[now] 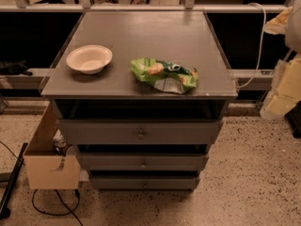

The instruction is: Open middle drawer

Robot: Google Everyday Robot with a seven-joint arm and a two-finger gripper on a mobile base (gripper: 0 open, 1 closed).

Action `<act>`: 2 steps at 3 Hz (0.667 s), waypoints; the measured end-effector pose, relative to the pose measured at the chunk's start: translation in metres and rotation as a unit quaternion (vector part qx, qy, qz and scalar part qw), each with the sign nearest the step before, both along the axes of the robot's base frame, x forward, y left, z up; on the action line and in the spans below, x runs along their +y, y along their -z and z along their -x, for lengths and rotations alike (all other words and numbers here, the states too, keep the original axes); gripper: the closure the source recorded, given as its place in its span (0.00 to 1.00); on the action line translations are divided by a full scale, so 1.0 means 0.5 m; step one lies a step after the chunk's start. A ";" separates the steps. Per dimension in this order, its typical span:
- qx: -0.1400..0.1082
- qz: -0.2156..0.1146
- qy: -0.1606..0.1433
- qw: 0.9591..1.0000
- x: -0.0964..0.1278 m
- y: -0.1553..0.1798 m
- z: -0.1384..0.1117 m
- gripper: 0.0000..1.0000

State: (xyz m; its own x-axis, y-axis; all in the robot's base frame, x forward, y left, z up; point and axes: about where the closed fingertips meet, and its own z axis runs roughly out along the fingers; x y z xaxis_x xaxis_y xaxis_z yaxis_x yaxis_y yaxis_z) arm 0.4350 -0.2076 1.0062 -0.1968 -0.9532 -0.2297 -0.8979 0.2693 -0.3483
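The grey cabinet (141, 36) has three drawers stacked in its front. The middle drawer (108, 162) is a wide, shallow grey front with a small round metal knob (143, 163); it sits between the taller top drawer (103, 132) and the narrowest bottom drawer (117, 182). It looks pushed in, in line with the others. My gripper (284, 89) shows only as a pale, yellowish shape at the right edge of the camera view, well to the right of the cabinet and away from the knob.
On the cabinet top lie a white bowl (89, 59) at the left and a green chip bag (164, 75) near the front middle. An open cardboard box (47, 166) stands on the speckled floor against the cabinet's left side. Black cables (51, 206) run below it.
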 end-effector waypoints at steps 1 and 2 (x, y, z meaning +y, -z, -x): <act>-0.002 0.000 0.000 1.000 -0.001 -0.001 0.003 0.00; -0.020 -0.019 0.003 1.000 -0.011 0.012 0.040 0.00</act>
State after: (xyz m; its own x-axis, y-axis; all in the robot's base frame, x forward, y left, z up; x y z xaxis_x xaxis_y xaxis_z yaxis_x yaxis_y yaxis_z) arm 0.4149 -0.2130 1.0002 -0.1930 -0.9421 -0.2742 -0.8819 0.2890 -0.3724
